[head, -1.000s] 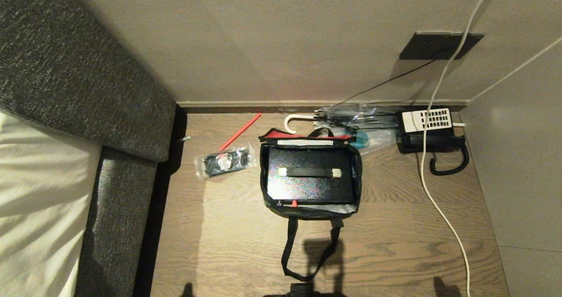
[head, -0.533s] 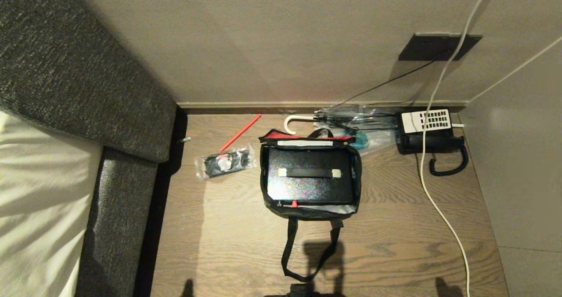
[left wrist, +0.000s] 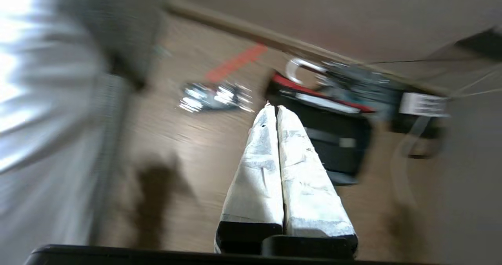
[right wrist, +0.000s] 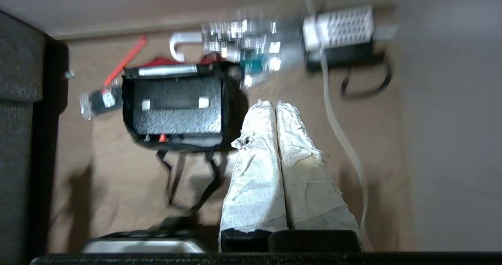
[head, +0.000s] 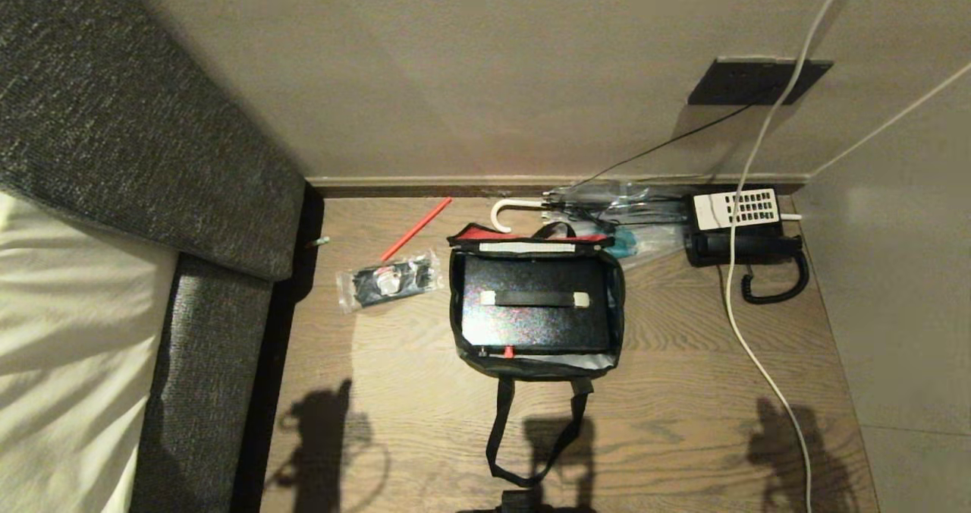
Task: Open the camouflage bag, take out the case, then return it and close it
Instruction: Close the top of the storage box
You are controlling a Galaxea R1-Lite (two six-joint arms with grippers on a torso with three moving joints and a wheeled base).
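You are looking down on a wood-grain floor [head: 683,414] in a corner, with one camouflage bag [head: 616,300] lying open in the middle: soft fabric walls, black trim, a strip of red lining at its far edge and one black strap looping toward you. Inside it, flat and filling almost the whole opening, sits one case [head: 535,323], a hard black rectangle with a speckled glossy face, one black strap handle with two pale ends, and a small red latch at its near edge. Just left of the bag lies one clear crinkled plastic packet [head: 388,279] of black items, and beyond that one thin red stick [head: 416,228]. Against the wall behind the bag you have one umbrella with a white hooked handle [head: 502,211] in shiny plastic wrap, and to the right one black telephone [head: 743,232] with a white keypad and a coiled cord; no writing on it can be read. One white cable [head: 747,346] trails down the right side. A coarse dark woven sofa [head: 136,149] stands on the left. Your left gripper [left wrist: 273,107] and right gripper [right wrist: 273,103] each show two tape-wrapped white fingers pressed together with nothing between them, both hanging above the floor short of the bag.
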